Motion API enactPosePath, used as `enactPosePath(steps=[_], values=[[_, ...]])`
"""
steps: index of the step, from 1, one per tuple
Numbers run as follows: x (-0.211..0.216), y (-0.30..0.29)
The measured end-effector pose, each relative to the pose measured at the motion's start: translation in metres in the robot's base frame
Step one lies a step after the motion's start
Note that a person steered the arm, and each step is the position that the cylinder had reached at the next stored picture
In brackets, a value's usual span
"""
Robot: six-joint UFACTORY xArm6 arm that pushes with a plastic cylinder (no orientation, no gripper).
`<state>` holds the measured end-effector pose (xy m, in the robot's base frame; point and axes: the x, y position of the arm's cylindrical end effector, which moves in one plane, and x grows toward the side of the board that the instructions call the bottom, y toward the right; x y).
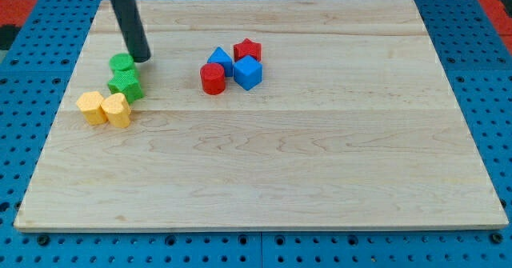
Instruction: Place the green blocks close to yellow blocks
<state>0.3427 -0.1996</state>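
My tip (142,58) rests on the board at the upper left, just right of the green round block (122,62) and almost touching it. A green star-shaped block (126,85) sits directly below the round one, touching it. Two yellow blocks lie side by side below and left of the green ones: one at the left (91,106) and one at the right (117,110). The green star's lower edge nearly meets the right yellow block.
A cluster sits slightly left of centre-top: a blue triangular block (220,59), a red star (247,50), a red cylinder (213,78) and a blue cube (248,72). The wooden board (320,164) lies on a blue pegboard.
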Motion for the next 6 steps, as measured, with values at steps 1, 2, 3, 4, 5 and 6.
enactPosePath(steps=[1,2,3,4,5,6], values=[[0.007,-0.019],[0.015,-0.019],[0.026,-0.019],[0.011,-0.030],[0.008,-0.062],[0.030,-0.046]])
